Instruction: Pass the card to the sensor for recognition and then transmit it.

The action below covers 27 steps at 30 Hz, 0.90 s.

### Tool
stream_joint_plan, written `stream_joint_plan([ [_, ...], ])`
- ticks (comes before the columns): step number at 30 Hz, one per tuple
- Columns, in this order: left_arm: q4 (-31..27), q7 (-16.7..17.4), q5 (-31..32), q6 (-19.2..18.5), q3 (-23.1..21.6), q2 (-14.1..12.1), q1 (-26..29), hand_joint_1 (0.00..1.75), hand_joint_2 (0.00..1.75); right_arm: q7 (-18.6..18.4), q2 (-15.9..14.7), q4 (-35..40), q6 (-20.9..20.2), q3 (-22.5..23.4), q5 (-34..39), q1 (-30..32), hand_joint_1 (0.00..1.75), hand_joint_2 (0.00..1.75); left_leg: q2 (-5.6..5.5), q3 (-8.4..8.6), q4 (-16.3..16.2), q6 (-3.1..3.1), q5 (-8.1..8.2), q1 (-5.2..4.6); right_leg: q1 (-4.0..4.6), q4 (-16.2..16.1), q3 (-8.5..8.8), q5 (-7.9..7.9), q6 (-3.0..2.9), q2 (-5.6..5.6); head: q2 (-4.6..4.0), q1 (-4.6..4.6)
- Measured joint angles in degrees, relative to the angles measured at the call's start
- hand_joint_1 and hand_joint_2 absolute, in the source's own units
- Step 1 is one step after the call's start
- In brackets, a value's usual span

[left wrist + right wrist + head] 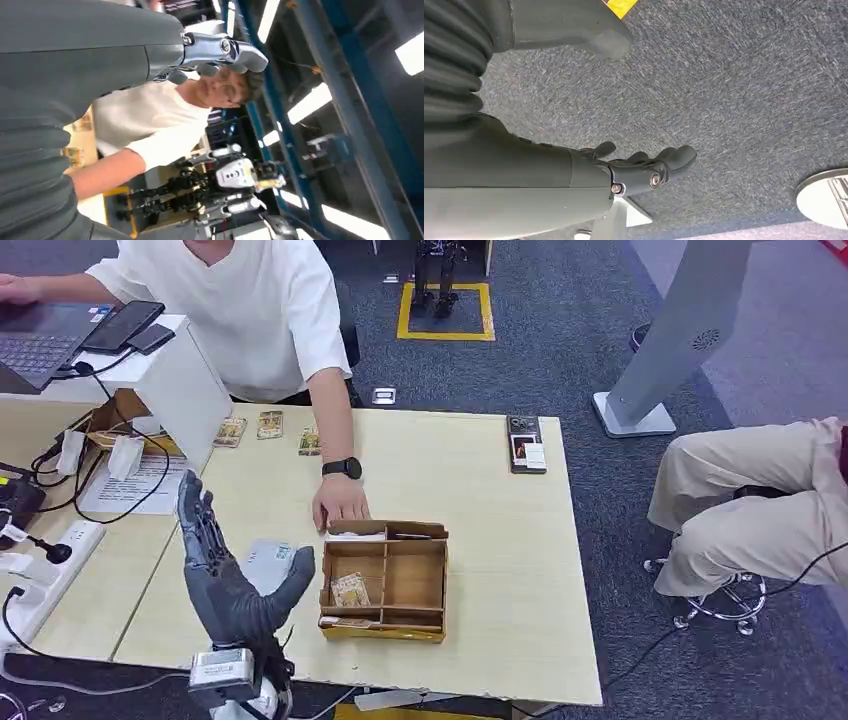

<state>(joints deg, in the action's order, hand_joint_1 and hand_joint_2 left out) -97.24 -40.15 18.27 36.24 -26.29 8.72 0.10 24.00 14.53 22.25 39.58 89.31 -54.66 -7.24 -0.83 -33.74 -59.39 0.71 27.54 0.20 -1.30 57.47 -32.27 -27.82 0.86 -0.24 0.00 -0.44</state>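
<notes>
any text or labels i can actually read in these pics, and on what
No text can be read in any view.
Cards along the table's far edge: print too small.
Card in the cardboard tray: blurred.
Paper sheet on the side desk: lines too small.
Black device with a screen: picture, no legible words.
White robot in the left wrist view: no readable marking.

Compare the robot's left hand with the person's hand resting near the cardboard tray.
The left hand is dark grey and raised above the table, fingers spread and pointing up; the person's hand lies flat on the table. The left hand touches nothing, while the person's hand rests against the far rim of the cardboard tray. The person's wrist carries a black watch; the robot's does not. Both hold nothing.
</notes>
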Motion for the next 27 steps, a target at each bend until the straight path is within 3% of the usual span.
stream_joint_plan([
  [7,-0.2,0.0,11.8,1.8,-4.5,-3.1,1.4,0.0,1.75,0.0,0.0,0.0,0.0,0.0,-0.1,0.0,0.0,1.75,0.0,-0.01,0.0,0.0,0.01,0.0,0.0,0.0,0.0,0.0,0.0,0.01,0.0,0.0],
  [11,0.4,0.1,18.6,2.2,-4.9,-3.8,2.6,0.0,1.75,-0.2,0.0,0.0,0.0,0.0,-0.2,0.0,0.0,1.75,0.0,-0.01,0.0,0.01,0.01,-0.01,0.0,0.0,-0.01,-0.01,0.0,0.01,0.02,0.0],
  [16,1.2,0.7,21.5,2.2,-5.2,-4.1,3.5,0.0,1.75,-0.3,0.0,0.0,0.0,0.0,-0.3,0.0,0.0,1.75,0.0,0.0,0.0,0.01,0.01,0.0,0.0,0.0,-0.01,-0.01,0.0,0.01,0.02,0.0],
  [24,6.7,10.7,45.1,3.1,-5.2,-4.0,3.6,0.0,1.75,-0.5,-0.3,-0.4,0.0,0.0,-0.8,0.0,0.0,1.75,0.0,0.0,0.0,0.0,0.01,-0.01,-0.01,0.0,-0.01,-0.01,0.0,0.01,0.02,0.0],
  [27,8.3,11.7,46.8,3.2,-5.2,-4.0,3.5,0.0,1.75,-0.5,-0.3,-0.6,0.0,0.0,-0.9,0.0,0.0,1.75,0.01,0.0,0.0,0.0,0.01,-0.01,-0.01,0.0,-0.01,-0.01,0.0,0.02,0.02,0.0],
])
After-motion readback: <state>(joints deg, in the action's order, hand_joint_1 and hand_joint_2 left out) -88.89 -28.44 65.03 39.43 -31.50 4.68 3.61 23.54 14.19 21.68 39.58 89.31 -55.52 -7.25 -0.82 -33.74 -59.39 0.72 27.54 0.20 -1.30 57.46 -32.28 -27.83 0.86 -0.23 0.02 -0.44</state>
